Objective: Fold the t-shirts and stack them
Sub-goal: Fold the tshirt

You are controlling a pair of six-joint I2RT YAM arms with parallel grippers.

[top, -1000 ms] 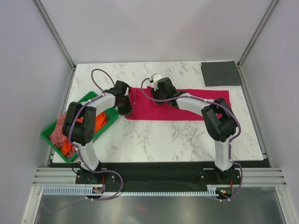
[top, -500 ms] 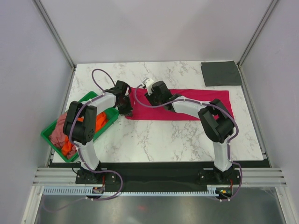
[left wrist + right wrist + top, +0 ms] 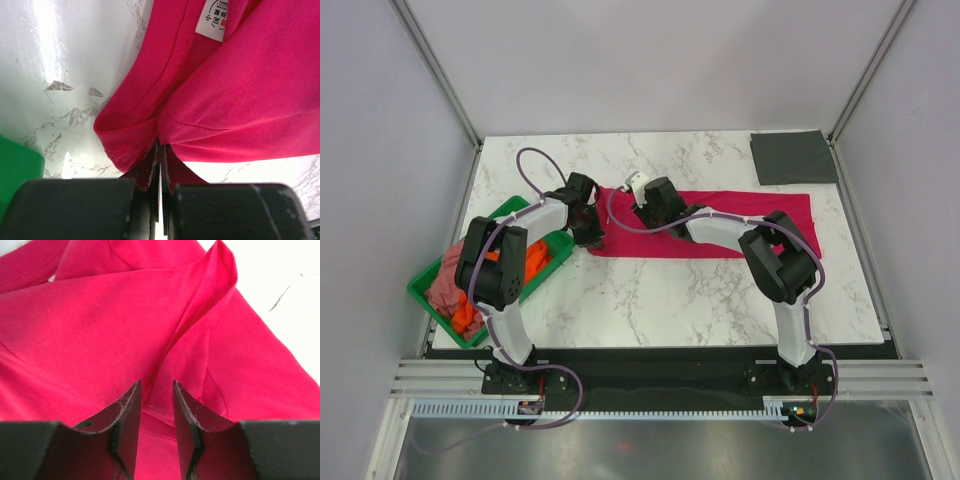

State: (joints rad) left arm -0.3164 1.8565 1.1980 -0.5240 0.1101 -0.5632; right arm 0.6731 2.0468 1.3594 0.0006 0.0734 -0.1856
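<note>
Crimson t-shirt [image 3: 640, 244] lies spread across the middle of my marble table [image 3: 650, 300], its left edge clamped in my left gripper [image 3: 160, 165], I judge as an anchor, while my right gripper [image 3: 156, 390] straddles a raised fold, jaws apart.

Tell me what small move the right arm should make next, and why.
Probably close the right fingers on the raised fold of the crimson t-shirt. That fold runs into the gap between them, and the left fingers are pinched shut on the shirt's left edge, so a second grip would let both arms lift and fold it.
</note>
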